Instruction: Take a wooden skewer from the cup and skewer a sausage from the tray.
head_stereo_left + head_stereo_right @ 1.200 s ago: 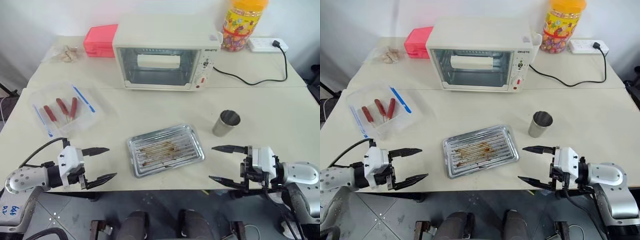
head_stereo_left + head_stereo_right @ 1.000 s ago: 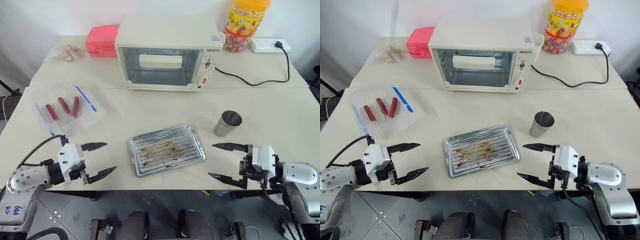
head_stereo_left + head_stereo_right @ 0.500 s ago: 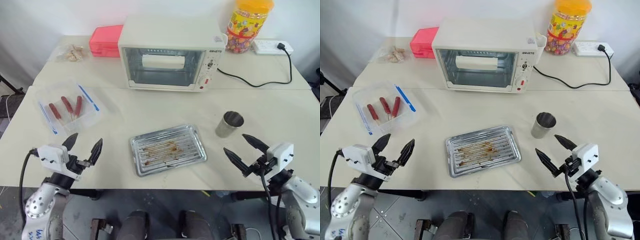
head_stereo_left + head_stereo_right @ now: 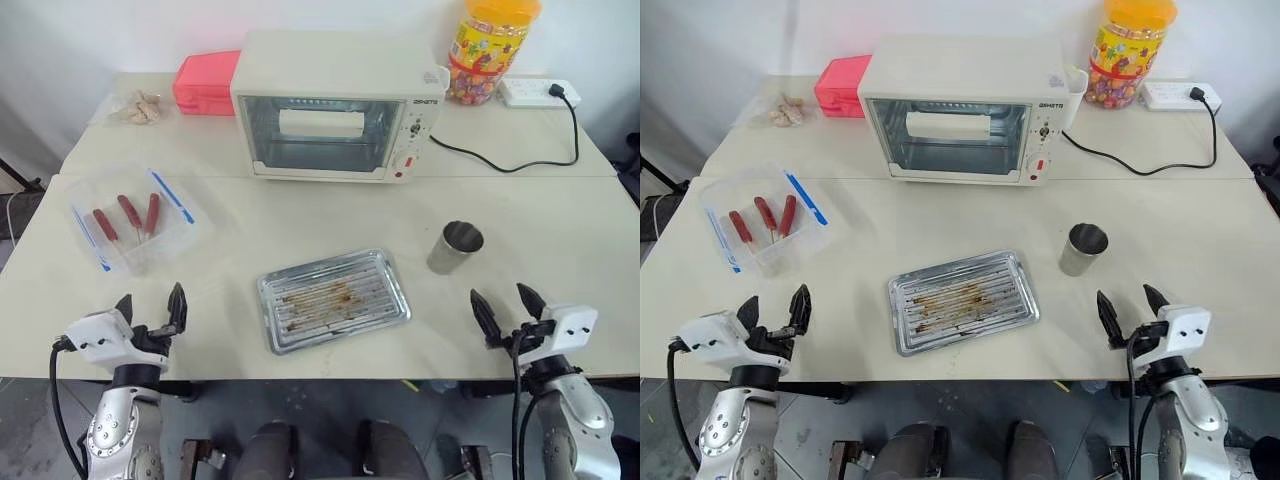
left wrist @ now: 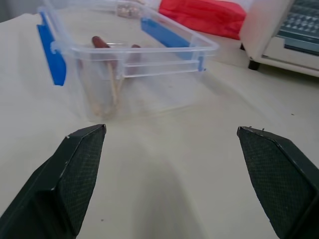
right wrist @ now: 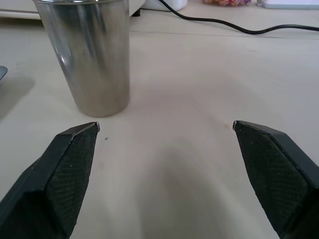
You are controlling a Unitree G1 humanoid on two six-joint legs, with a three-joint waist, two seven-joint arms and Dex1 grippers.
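- The cup [image 4: 455,247] stands upright on the desk [image 4: 300,220], to the right of the tray [image 4: 333,299] and a bit farther back.
- I cannot see any skewer sticking up out of the cup, and I cannot see down inside it.
- The tray lies in the middle near part of the desk. It has brown stains on its ribbed bottom, and no sausage lies on it.
- Three red sausages [image 4: 125,216] lie in a clear box with blue clips [image 4: 132,222] on the far left. Thin sticks seem to poke out of them already.
- The left end effector [image 4: 150,312] is at the near left edge of the desk, just near of the box. Its two fingers are spread wide with nothing between them.
- The right end effector [image 4: 505,305] is at the near right edge, near the cup but not touching it. It is wide open too and holds nothing.
- I think the job has not really begun. No skewer is taken yet and no sausage is picked from the tray.
- The first step left is to reach the cup, which is closest to the right end effector.
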